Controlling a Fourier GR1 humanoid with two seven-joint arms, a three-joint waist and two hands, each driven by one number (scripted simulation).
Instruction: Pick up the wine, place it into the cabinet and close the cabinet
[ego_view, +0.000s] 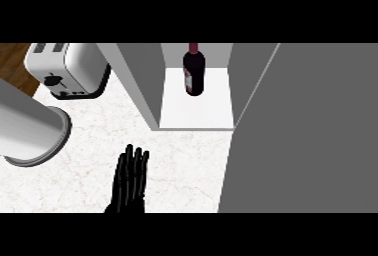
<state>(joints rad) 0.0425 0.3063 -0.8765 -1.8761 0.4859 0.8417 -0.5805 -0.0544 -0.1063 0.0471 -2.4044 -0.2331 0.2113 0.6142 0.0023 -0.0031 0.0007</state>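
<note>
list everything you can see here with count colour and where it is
wine bottle: one, dark with a red top, upright on the white floor inside the open cabinet
cabinet: one, grey walls and a white floor, top centre of the counter
cabinet door: one, grey, swung open, filling the right side of the view
toaster: one, silver with a black base, top left of the counter
round container: one, silver-grey, at the left edge
counter: one, white marbled
wooden floor: brown, top left corner
left hand: one, black, fingers straight, resting at the lower edge, holding nothing
right hand: not in view
</note>
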